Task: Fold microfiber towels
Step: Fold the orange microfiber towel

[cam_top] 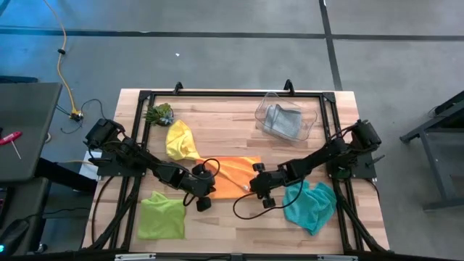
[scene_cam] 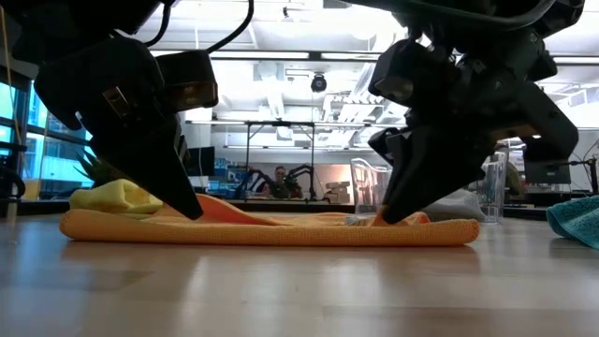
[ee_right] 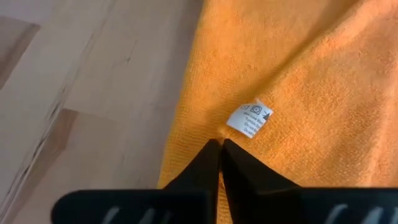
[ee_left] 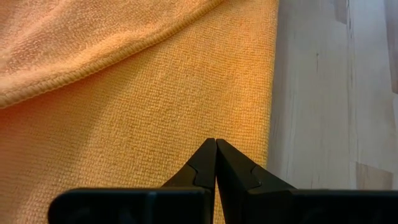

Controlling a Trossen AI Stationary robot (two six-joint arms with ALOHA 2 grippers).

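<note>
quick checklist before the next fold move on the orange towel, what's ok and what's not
1. Left gripper shut, tips down on the orange microfiber towel: ok; whether cloth is pinched, cannot tell.
2. Right gripper shut at the towel's edge beside the white care tag: ok; pinch, cannot tell.
3. Towel already folded over once, upper layer's hem showing: ok.
4. Crumpled yellow microfiber towel touches the orange one's corner: not ok, may drag.
5. Teal microfiber towel sits close under the right arm: cannot tell if clear.
6. Lime green microfiber towel lies apart: ok.
</note>
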